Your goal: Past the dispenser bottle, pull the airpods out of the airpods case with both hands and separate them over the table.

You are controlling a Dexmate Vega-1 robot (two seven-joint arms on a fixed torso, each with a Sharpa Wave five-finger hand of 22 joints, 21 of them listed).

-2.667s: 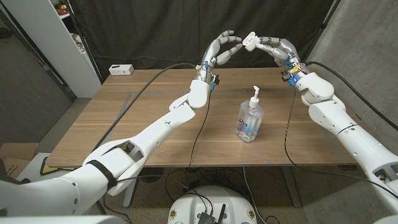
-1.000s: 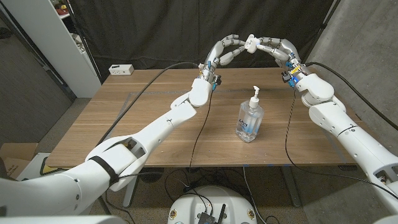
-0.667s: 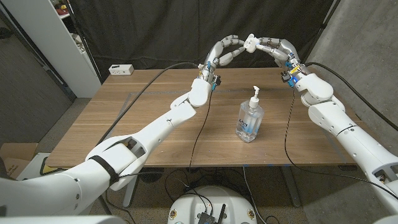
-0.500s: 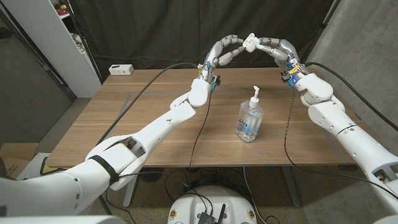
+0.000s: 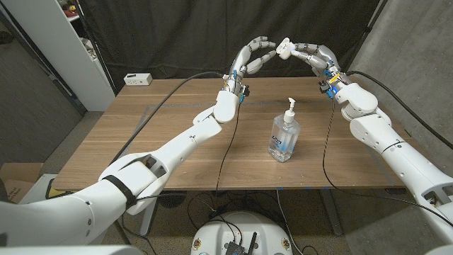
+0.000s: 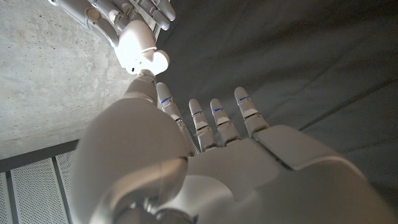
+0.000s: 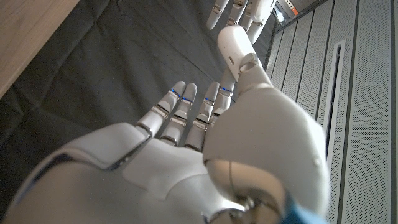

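Both arms are raised up high past the far edge of the worktop (image 5: 141,134), hands meeting in front of the black curtain (image 5: 177,35). The right hand (image 5: 316,55) has the white airpods case (image 5: 285,48) pinched at its fingers, held up in the air well above the wood, beyond the dispenser bottle (image 5: 284,133). The left hand (image 5: 252,57) comes in from the left with its fingers curled toward the case; from the head view its fingertips sit just beside the case, and I can't really tell if they're touching it or just short.

The left wrist view is a bit more helpful: the left hand's thumb tip is right up against the rounded white case (image 6: 142,53), with the right hand (image 6: 118,15) wrapped around the other end. The rest of the left hand's (image 6: 211,149) fingers (image 6: 221,121) are straight and slightly apart, holding nothing themselves. In the right wrist view the case (image 7: 232,46) stands at the right hand's (image 7: 205,143) thumb, with the left hand (image 7: 239,11) just past it.

Can't tell whether the case lid is open, too small and washed out.

The bottle is standing upright on the near-right part of the worktop, well apart from both hands. A small white box (image 5: 138,79) is on the far left edge of the wood.
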